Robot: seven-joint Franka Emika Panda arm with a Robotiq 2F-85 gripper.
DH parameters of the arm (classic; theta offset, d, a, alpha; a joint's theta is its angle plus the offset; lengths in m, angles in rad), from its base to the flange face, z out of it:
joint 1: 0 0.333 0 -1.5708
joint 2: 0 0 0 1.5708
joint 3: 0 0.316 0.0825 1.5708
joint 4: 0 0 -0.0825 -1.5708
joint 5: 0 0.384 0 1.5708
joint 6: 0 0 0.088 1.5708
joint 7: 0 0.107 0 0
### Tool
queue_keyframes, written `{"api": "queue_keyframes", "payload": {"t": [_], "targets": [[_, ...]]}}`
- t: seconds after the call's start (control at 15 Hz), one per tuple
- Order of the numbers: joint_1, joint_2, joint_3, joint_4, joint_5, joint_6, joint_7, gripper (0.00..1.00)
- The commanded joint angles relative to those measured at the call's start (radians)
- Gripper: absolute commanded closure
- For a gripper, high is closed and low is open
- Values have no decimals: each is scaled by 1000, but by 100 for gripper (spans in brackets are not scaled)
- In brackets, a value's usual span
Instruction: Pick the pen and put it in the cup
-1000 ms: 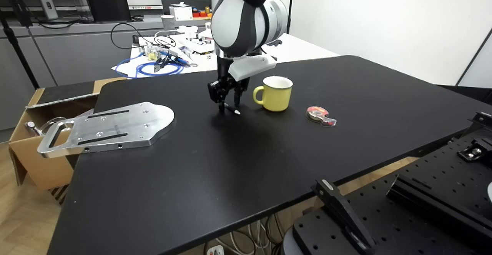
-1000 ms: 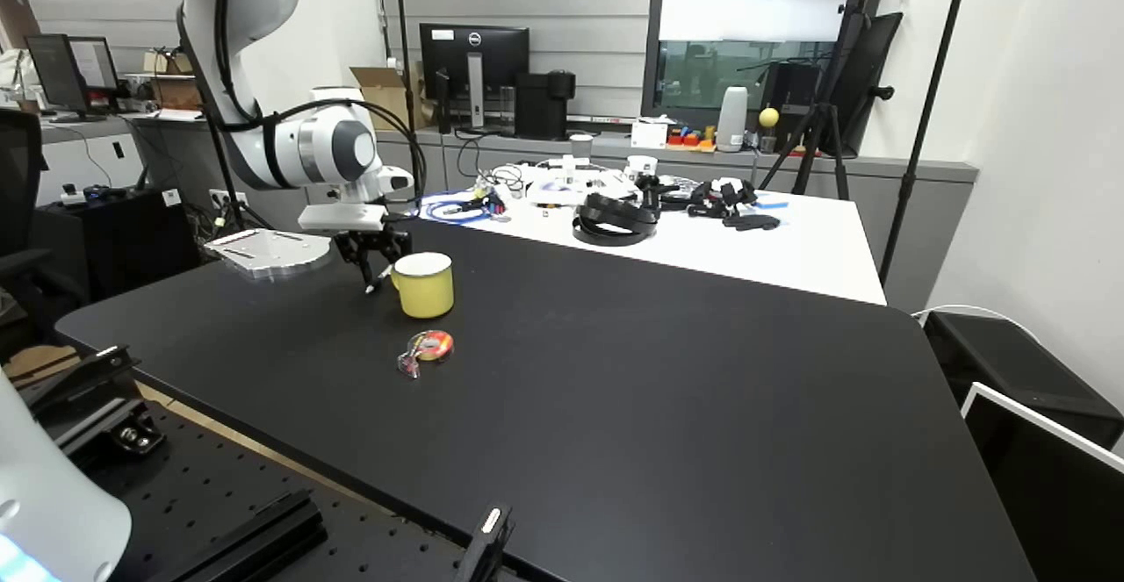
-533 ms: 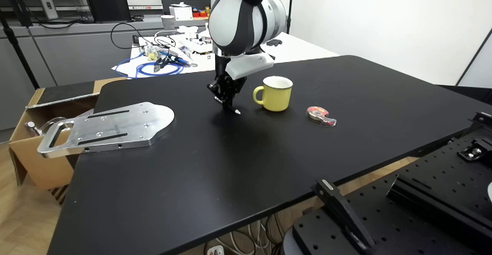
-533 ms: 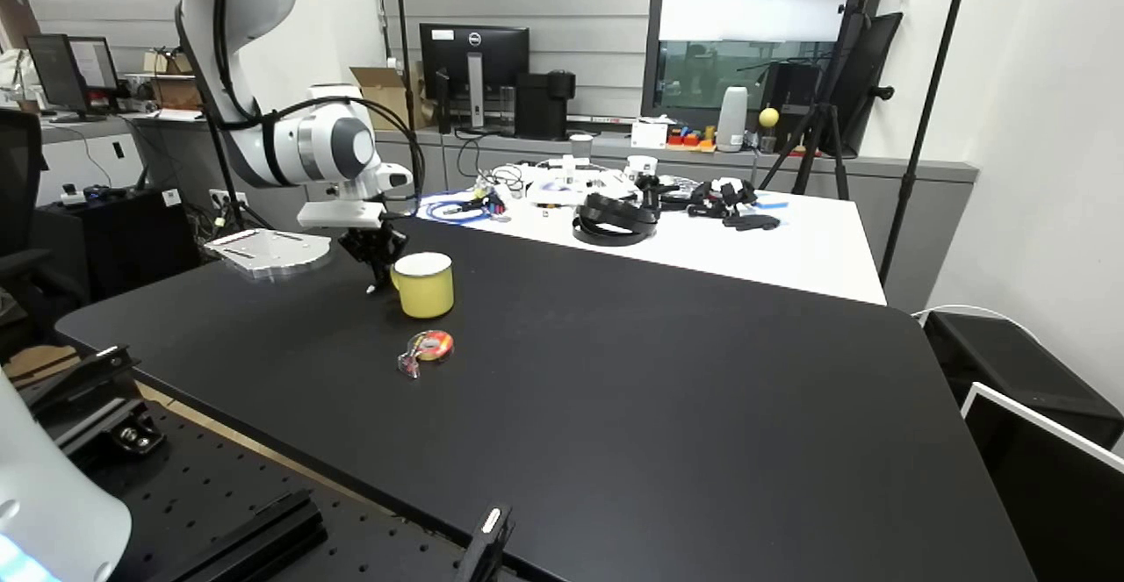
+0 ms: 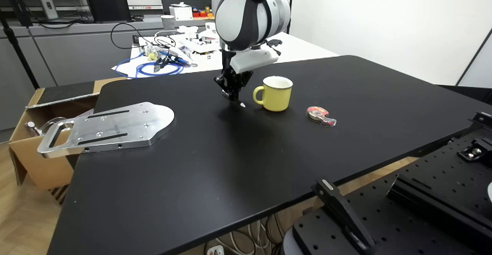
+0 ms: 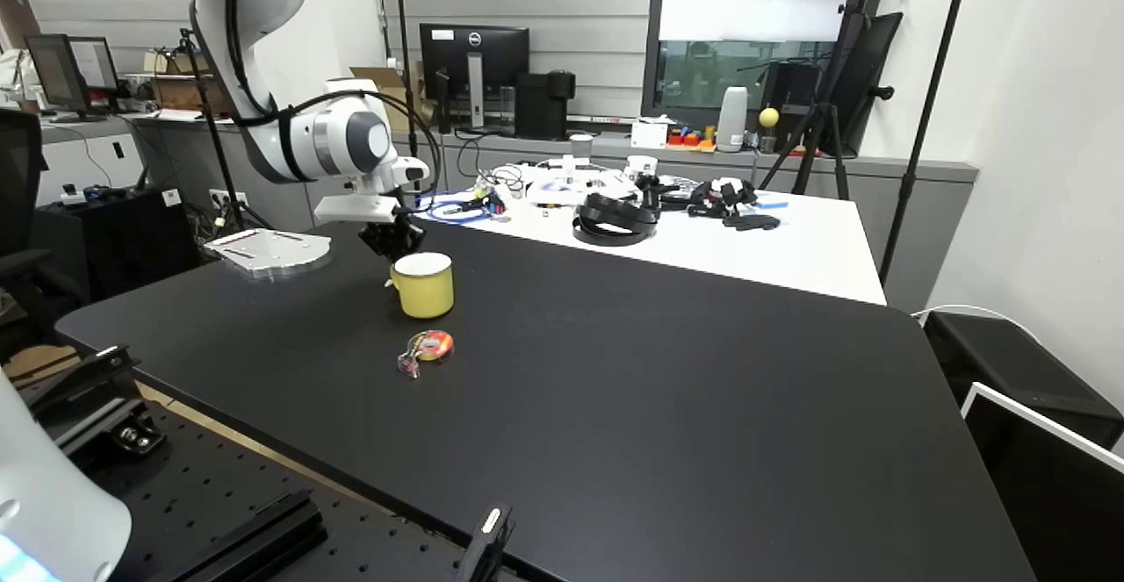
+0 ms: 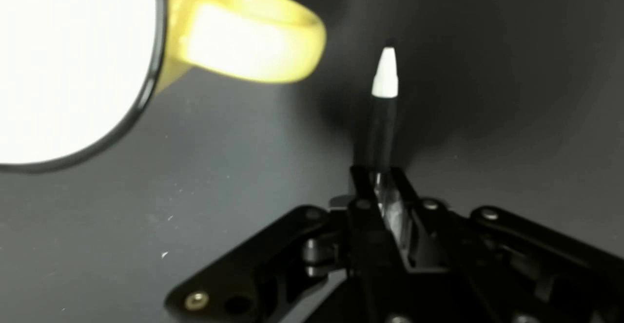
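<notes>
The yellow cup [image 5: 272, 98] stands upright on the black table, its handle turned towards my gripper [image 7: 377, 171]. In the wrist view the jaws are shut on the pen [image 7: 382, 128], a dark stick whose white tip points away from the fingers. Part of the pen is hidden between and behind the fingers [image 7: 360, 181]. Beside the cup handle, and apart from it, the white pen tip [image 5: 242, 104] shows under the gripper. In an exterior view the cup [image 6: 425, 291] partly covers the low end of the gripper. How high the pen is above the table I cannot tell.
A red tape roll in clear plastic [image 5: 321, 116] lies on the table past the cup. A silver metal plate [image 5: 111, 126] juts over the table's edge, above an open cardboard box [image 5: 42, 147]. A white table [image 6: 702, 248] with cables adjoins behind.
The jaws, apart around the pen a second ago, have shut on it. Since then gripper and pen have shifted slightly right and up in both exterior views. The cup has stayed put.
</notes>
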Motion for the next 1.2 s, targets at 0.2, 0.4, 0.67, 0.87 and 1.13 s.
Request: {"api": "queue_keyframes", "payload": {"t": [0.2,0.4,0.67,0.87,1.13], "targets": [[-39,-106,-5,-1,31,-34,53,97],[-60,-156,0,0,50,-84,67,97],[-109,-220,20,27,76,-303,77,97],[-168,-265,47,64,111,-499,60,97],[-267,-281,97,157,217,-777,11,97]]}}
